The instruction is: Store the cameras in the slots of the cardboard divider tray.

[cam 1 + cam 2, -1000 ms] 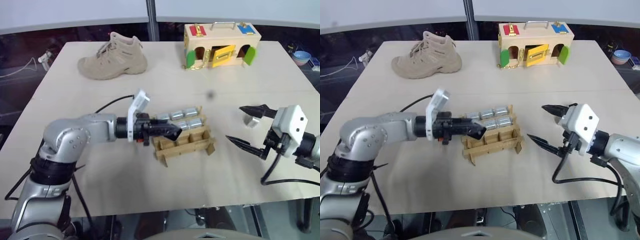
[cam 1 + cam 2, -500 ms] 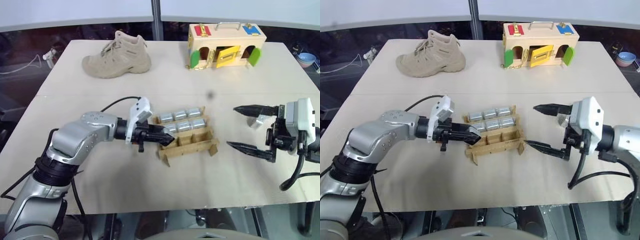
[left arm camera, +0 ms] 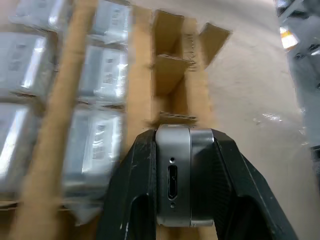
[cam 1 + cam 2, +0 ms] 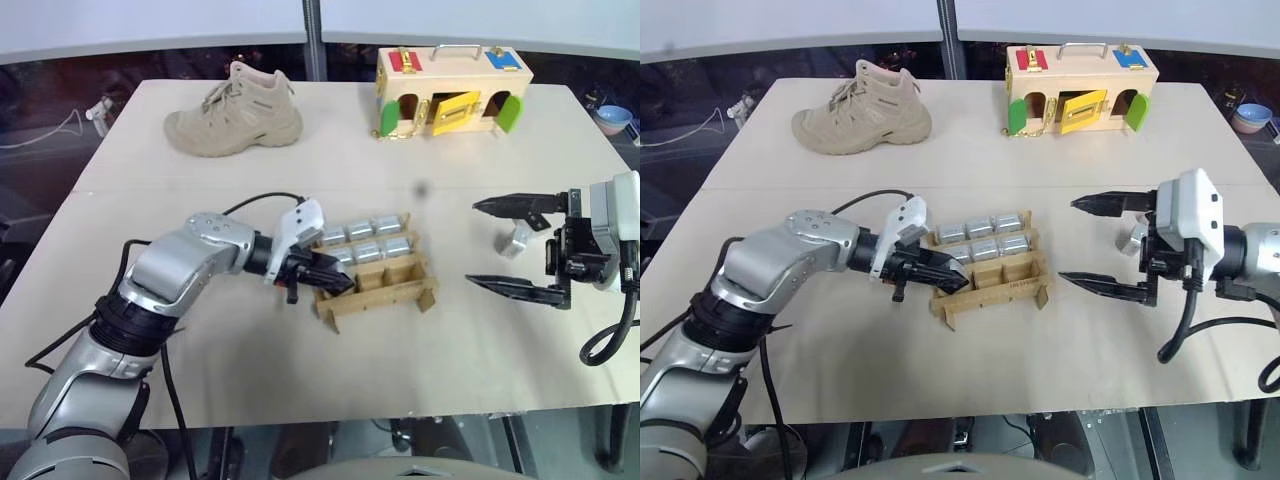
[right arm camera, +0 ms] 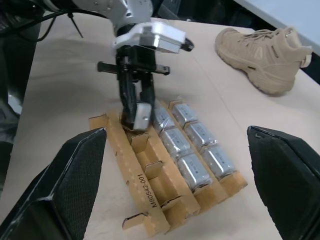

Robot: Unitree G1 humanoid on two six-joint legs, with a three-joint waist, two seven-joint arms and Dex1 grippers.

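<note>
**Left end effector holds a camera at the tray's near row**

Head views: A pale, matte counter (image 4: 300,390) carries a small tan cardboard tray (image 4: 385,292) made of slotted, interlocking strips. Its two far rows hold six cameras (image 4: 372,240), rounded silver metal blocks with a dull shine, lying side by side; the near row looks bare cardboard. The left end effector (image 4: 335,280), two tapered black fingers on a grey metal arm, is at the tray's left end, closed on something small that cannot be made out here. The right end effector (image 4: 505,245) hangs to the right of the tray, well apart from it, its pointed black fingers spread wide with nothing between them. One loose camera (image 4: 515,241) lies on the counter, seen between those fingers. At the far edge sit a tan suede boot (image 4: 235,113) and a pale wooden box (image 4: 450,90) with coloured doors.

Left wrist view: The black fingers (image 3: 132,195) clamp a held camera (image 3: 174,182), smooth brushed metal with rounded corners and a small slot in its end face. It sits over the corrugated tan strips of the near row, beside the filled compartments.

Right wrist view: Textured black pads (image 5: 72,175) stand far apart, framing the tray, whose near strip bears printed lettering. The left end effector pinches its silver block just above the tray's end.
</note>
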